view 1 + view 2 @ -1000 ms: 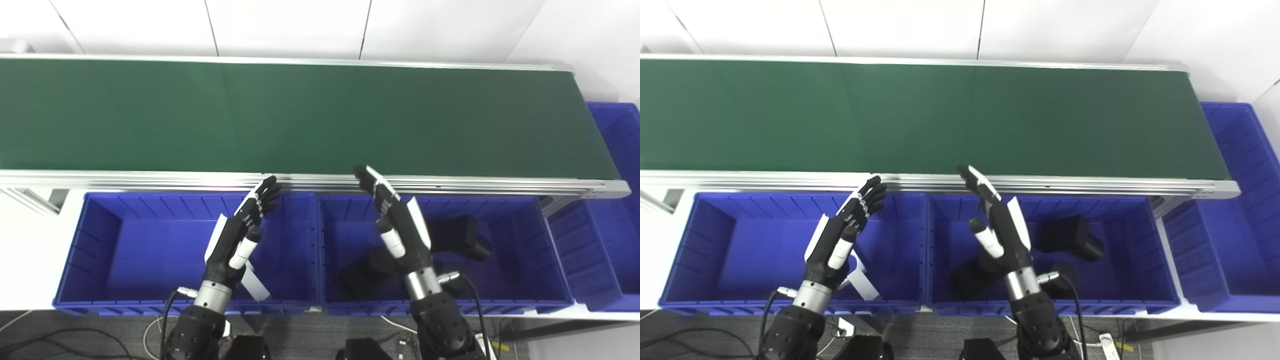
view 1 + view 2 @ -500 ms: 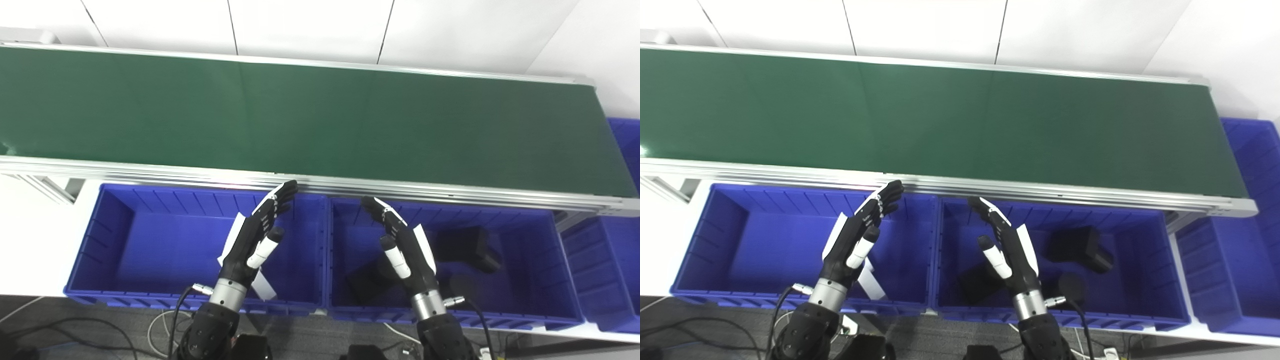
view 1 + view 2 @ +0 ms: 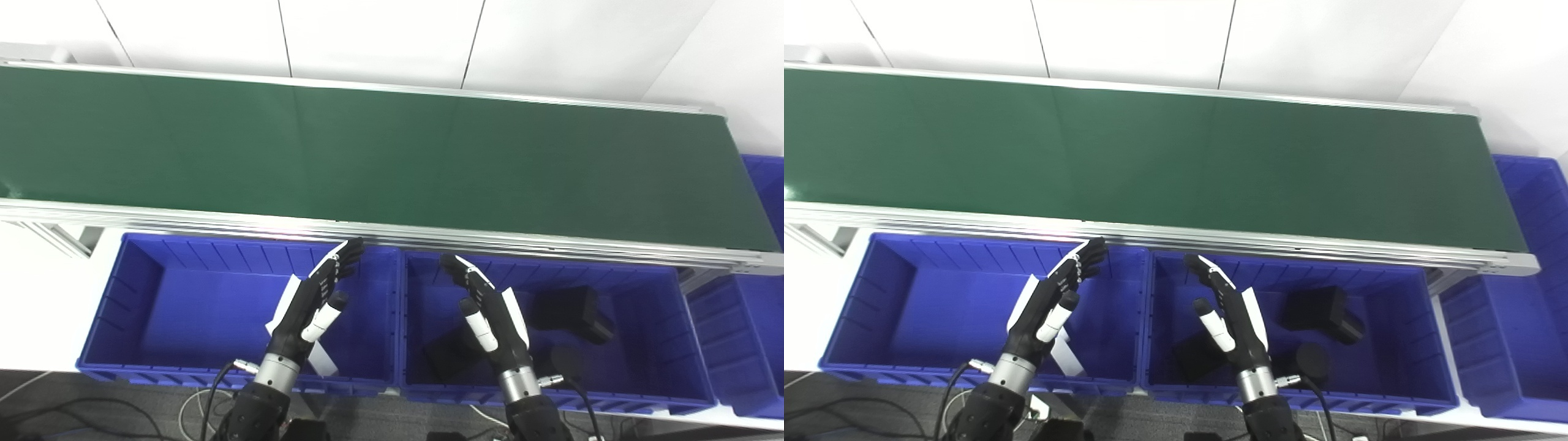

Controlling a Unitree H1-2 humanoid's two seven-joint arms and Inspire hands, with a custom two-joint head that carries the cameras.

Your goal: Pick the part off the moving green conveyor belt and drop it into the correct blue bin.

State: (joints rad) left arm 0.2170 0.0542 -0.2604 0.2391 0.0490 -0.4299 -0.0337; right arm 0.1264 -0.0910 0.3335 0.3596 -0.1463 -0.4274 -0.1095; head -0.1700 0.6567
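Note:
The green conveyor belt (image 3: 380, 159) runs across the picture with no part visible on it. My left hand (image 3: 312, 303) hovers open over the right end of the left blue bin (image 3: 184, 306), fingers stretched toward the belt. My right hand (image 3: 490, 312) is open too, held above the left side of the middle blue bin (image 3: 649, 318). That bin holds black parts: a block (image 3: 572, 306), another block (image 3: 450, 355) partly hidden by my right hand, and a round piece (image 3: 563, 361). A white part (image 3: 321, 361) lies in the left bin, partly behind my left hand.
A third blue bin (image 3: 759, 343) stands at the right, past the belt's end. The belt's aluminium rail (image 3: 184, 217) runs along the bins' far edge. Cables (image 3: 92, 416) lie on the dark floor below. A white wall rises behind the belt.
The camera has shifted, so the whole scene sits differently. My right hand has drawn back from the belt rail to over the middle bin. Both hands stay open.

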